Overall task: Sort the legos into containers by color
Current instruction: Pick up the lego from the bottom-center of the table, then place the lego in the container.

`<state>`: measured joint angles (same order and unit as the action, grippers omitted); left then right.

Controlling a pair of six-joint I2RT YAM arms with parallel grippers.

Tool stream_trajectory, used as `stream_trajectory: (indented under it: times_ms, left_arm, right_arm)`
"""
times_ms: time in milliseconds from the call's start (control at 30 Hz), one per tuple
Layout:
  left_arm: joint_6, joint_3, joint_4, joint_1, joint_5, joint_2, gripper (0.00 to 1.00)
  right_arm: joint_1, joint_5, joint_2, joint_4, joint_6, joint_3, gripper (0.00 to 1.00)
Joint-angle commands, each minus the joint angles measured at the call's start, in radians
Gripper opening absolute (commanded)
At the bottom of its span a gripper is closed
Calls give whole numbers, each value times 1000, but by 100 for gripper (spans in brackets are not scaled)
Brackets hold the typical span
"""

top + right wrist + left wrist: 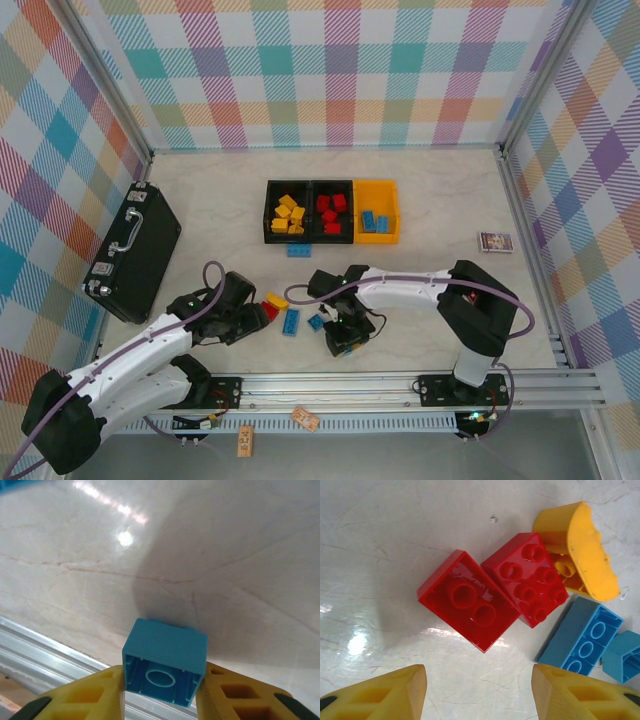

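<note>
The three containers stand in a row at the back: a black bin [269, 212] with yellow legos, a black bin [349, 212] with red ones, and a yellow-orange bin [391, 212] with blue ones. My right gripper [162, 692] is shut on a small blue lego [165, 655], hollow side toward the camera, just above the table near the front rail. My left gripper [477, 690] is open above bare table. Just beyond its fingertips lie two red legos [467, 600] [527, 580], a yellow curved piece [580, 550] and two blue legos [582, 637] [625, 655]. A lone blue lego [298, 250] lies in front of the bins.
A black briefcase [133, 252] lies at the left wall. A small picture card [495, 241] sits at the right. The aluminium rail [350, 385] runs along the near edge, close under my right gripper [345, 340]. Checked walls enclose the table.
</note>
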<state>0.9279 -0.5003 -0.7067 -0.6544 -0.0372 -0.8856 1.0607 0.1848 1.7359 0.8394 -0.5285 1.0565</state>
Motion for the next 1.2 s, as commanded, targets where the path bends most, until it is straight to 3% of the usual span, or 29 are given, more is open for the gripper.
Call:
stream_trajectory:
  times_ms: [0, 333, 633, 900, 1167]
  left_arm:
    - [14, -9, 31, -16, -8, -16, 57]
    - [4, -70, 117, -67, 8, -141, 57]
    - [-29, -203, 197, -134, 20, -315, 57]
    - [-70, -349, 250, -186, 31, -449, 57]
    - [-96, -420, 253, -216, 37, -510, 57]
  right_arm:
    - [-33, -91, -44, 29, -11, 26, 37]
    - [-158, -182, -132, 37, 26, 54, 37]
    - [-374, -229, -184, 45, 135, 177, 37]
    - [-550, -235, -48, -3, 193, 369, 37]
    - [-659, -248, 214, 26, 205, 669, 37]
